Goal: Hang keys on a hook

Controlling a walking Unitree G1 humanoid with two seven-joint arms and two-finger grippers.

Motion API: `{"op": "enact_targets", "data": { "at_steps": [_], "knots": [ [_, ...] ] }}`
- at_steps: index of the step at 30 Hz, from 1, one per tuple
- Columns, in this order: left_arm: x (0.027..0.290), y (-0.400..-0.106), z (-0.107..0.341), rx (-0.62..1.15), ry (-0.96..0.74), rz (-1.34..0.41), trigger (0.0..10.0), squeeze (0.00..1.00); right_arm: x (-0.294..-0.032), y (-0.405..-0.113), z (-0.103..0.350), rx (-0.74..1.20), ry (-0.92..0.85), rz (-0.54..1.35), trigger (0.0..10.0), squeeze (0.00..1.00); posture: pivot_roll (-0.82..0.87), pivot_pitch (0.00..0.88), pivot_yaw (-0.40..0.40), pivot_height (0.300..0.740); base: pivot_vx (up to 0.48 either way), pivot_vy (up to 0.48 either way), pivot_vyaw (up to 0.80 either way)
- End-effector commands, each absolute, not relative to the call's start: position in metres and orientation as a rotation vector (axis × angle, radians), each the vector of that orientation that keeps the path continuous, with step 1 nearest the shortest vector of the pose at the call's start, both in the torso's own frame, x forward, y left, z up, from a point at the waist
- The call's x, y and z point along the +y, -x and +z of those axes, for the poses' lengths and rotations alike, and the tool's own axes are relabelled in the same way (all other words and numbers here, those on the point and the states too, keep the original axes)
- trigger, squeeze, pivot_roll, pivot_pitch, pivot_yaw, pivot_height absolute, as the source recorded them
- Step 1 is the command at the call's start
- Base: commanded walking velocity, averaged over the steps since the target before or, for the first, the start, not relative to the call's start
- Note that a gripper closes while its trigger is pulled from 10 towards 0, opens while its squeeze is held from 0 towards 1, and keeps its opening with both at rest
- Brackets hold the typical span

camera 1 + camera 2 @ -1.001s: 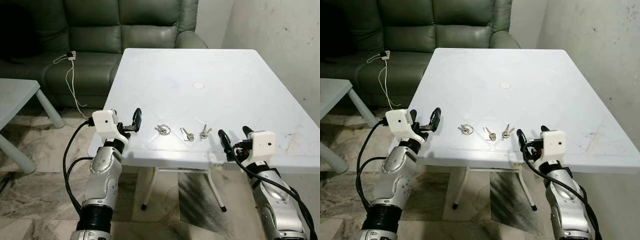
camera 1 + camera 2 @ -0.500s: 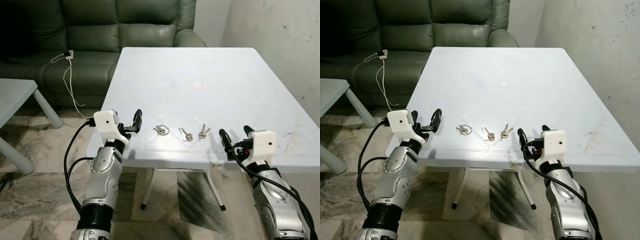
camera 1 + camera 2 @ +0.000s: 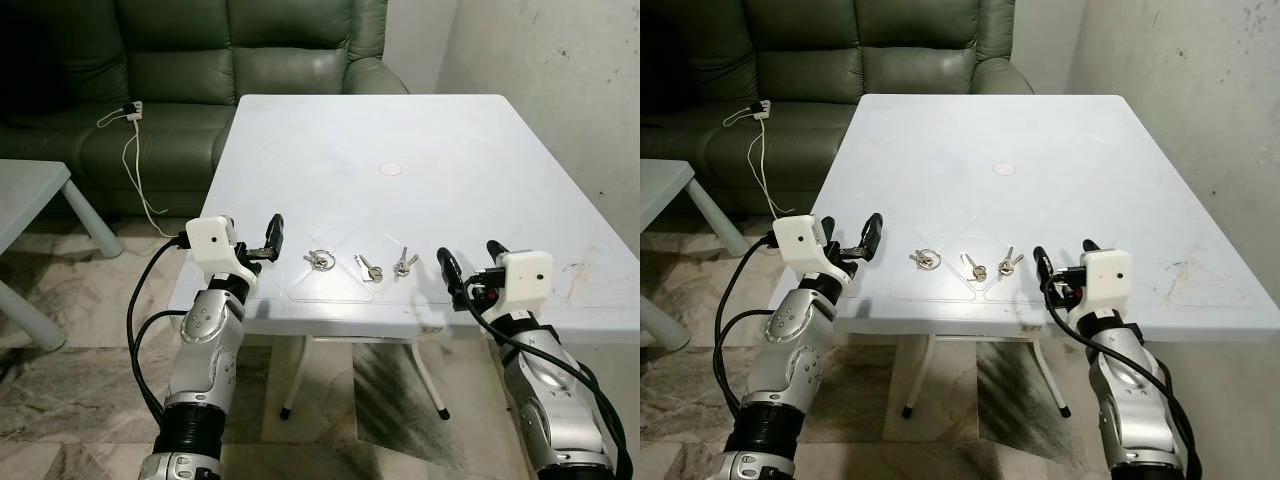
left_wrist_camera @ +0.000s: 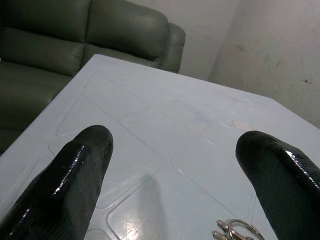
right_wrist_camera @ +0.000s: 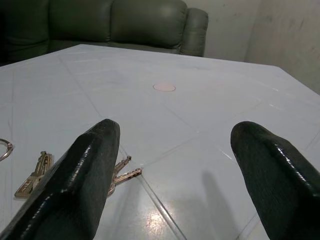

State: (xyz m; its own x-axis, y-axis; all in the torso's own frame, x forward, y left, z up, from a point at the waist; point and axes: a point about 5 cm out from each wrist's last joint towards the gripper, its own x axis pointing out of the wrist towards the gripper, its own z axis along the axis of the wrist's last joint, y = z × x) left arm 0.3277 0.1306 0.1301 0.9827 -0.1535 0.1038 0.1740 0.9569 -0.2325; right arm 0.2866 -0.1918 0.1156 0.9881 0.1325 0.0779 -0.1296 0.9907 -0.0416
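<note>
Three sets of keys [image 3: 365, 266] lie in a row near the front edge of the white table [image 3: 400, 130]: a ringed set [image 3: 322, 259] leftmost, two loose pairs beside it. No hook can be seen. Whichever gripper picks should descend vertically and pinch the ring, not the blades. The left gripper [image 3: 270, 240] hovers left of the keys, fingers wide apart; the right gripper [image 3: 470, 270] waits right of them, equally spread.

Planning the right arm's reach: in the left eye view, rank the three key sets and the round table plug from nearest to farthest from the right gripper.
From the right gripper:
1. Right key pair, nearest.
2. Middle key pair, beside it.
3. Ringed keys, nearer the left gripper.
4. Round plug, at the table's middle.
</note>
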Motion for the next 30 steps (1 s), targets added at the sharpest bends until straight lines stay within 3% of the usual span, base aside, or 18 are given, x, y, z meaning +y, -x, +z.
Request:
{"op": "enact_targets", "data": {
  "at_steps": [1,14,30],
  "knots": [
    [0.129,-0.330,0.134,-0.097,0.228,-0.180,10.0,0.00,-0.191,-0.289,0.116,-0.076,0.041,0.133,10.0,0.00,-0.16,0.001,-0.021,0.740,0.000,0.000,0.00],
    [0.123,-0.334,0.135,-0.085,0.212,-0.213,10.0,0.00,-0.190,-0.299,0.122,-0.086,0.042,0.129,10.0,0.00,-0.14,0.000,-0.033,0.740,0.000,0.000,0.00],
    [0.100,-0.302,0.104,0.008,0.235,-0.226,10.0,0.00,-0.186,-0.308,0.126,-0.061,0.063,0.179,10.0,0.00,-0.10,0.022,-0.063,0.740,0.000,0.000,0.00]
  ]
}}
